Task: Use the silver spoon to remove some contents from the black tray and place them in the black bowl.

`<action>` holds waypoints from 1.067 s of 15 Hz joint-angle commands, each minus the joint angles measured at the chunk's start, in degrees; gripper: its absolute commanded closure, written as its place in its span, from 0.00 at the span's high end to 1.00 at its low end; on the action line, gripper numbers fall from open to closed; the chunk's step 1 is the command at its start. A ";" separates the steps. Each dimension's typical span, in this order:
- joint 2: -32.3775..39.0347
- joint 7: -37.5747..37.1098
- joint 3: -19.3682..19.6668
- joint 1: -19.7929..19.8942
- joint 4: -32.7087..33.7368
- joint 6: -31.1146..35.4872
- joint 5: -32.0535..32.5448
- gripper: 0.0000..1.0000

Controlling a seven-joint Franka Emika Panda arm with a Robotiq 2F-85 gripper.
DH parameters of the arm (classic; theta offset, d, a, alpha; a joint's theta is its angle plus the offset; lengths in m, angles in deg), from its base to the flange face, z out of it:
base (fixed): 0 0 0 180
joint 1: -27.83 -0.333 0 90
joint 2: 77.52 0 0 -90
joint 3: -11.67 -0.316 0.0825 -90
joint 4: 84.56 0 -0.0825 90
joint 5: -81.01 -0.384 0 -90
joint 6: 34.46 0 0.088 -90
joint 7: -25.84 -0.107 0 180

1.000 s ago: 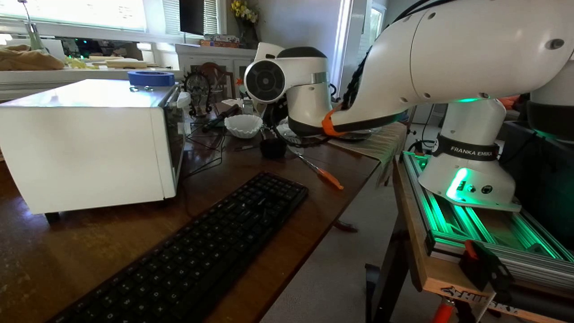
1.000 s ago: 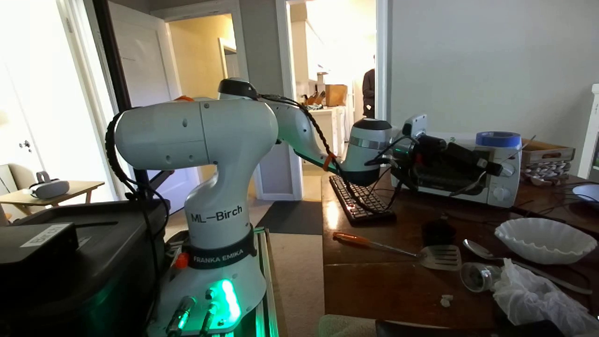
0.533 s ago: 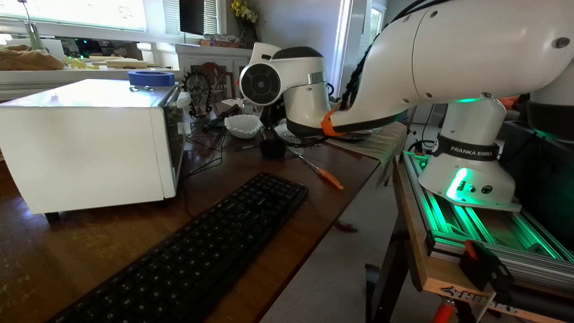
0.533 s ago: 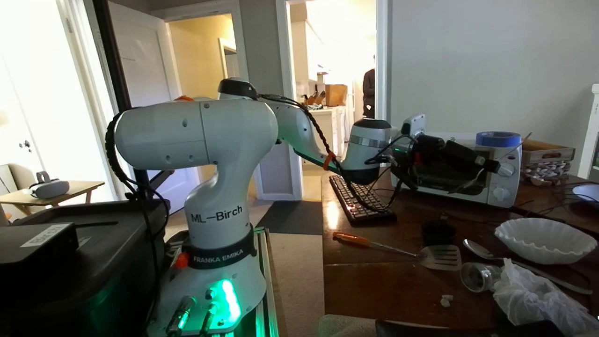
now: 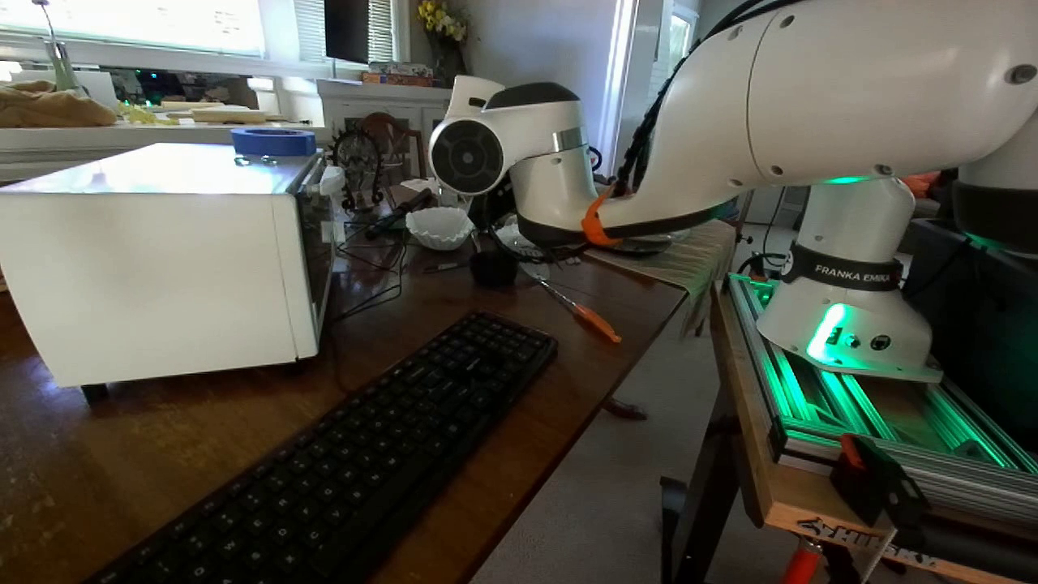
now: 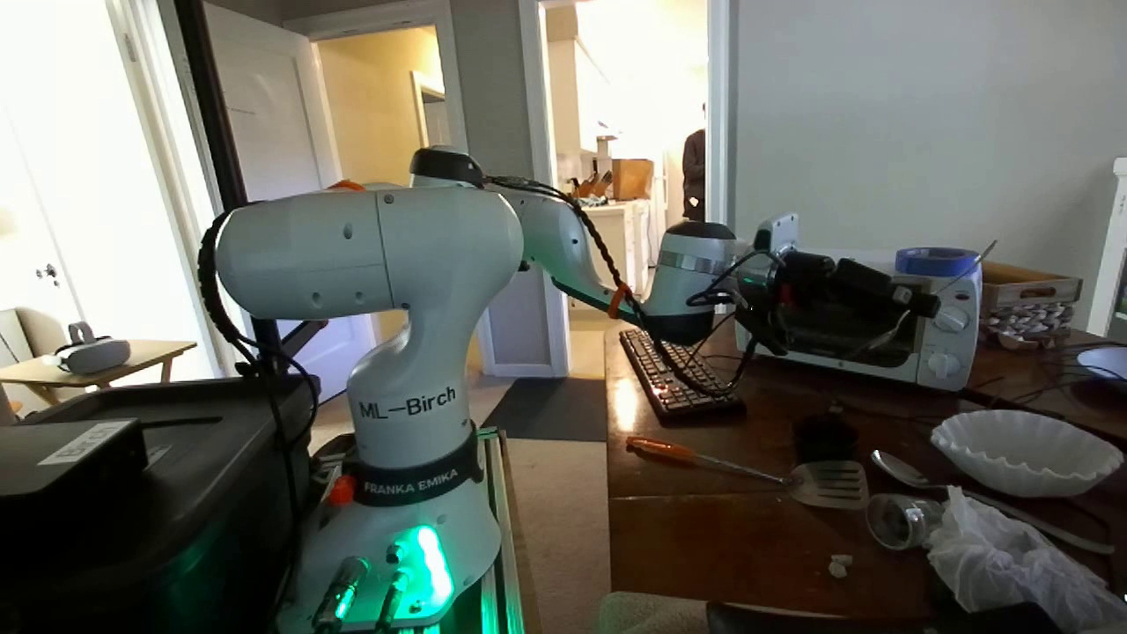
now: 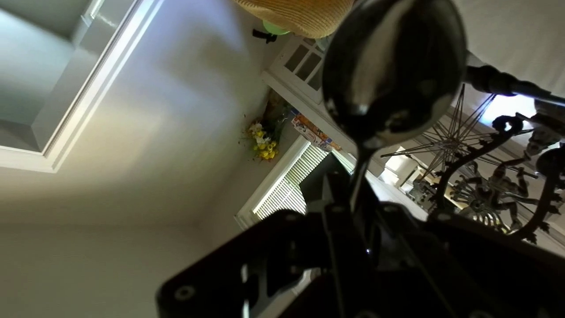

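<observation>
My gripper [image 6: 924,305] is shut on the silver spoon [image 7: 393,75]. In the wrist view, the spoon's bowl stands up beyond the fingertips, its handle between them. In an exterior view, the spoon's thin handle [image 6: 968,269] points up and right beyond the gripper, in the air before the toaster oven. The arm's wrist hides the gripper in an exterior view. The small black bowl stands on the table in both exterior views [image 6: 824,438] [image 5: 493,268], lower than the gripper. A dark flat edge [image 6: 792,619] at the picture bottom may be the black tray; no contents show there.
The white toaster oven [image 6: 946,352] is close behind the gripper. A keyboard [image 5: 405,414], orange-handled spatula [image 6: 669,450], another large spoon [image 6: 898,468], white bowl [image 6: 1026,453], glass jar [image 6: 900,519] and white plastic bag [image 6: 1012,563] lie on the table.
The arm's wrist has moved slightly left in an exterior view. The gripper and spoon have shifted slightly left and up, with the spoon still held. Table objects have not moved.
</observation>
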 commanded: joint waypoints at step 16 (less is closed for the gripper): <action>-12.98 -0.72 1.93 3.19 -11.89 15.06 -20.57 0.02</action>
